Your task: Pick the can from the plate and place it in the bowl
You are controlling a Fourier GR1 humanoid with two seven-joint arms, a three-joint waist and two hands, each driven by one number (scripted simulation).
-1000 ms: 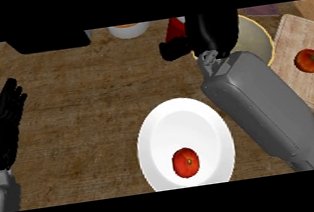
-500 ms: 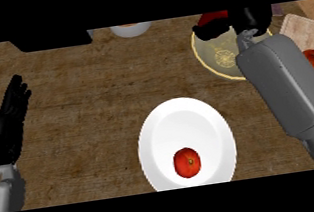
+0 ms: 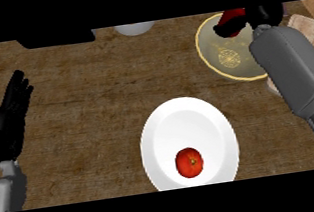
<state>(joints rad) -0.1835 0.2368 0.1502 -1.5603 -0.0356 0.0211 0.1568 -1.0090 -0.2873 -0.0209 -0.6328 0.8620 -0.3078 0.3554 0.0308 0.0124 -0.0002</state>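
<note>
You've swung the right hand [image 3: 264,13] across: can [image 3: 232,20] now over the bowl [image 3: 221,63] (fingers curled round it). Release next, I'd say

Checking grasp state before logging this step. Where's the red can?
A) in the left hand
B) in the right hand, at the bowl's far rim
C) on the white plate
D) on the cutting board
B: the can shows in the curled right hand at the far rim of the bowl; the plate holds only a tomato.
</note>
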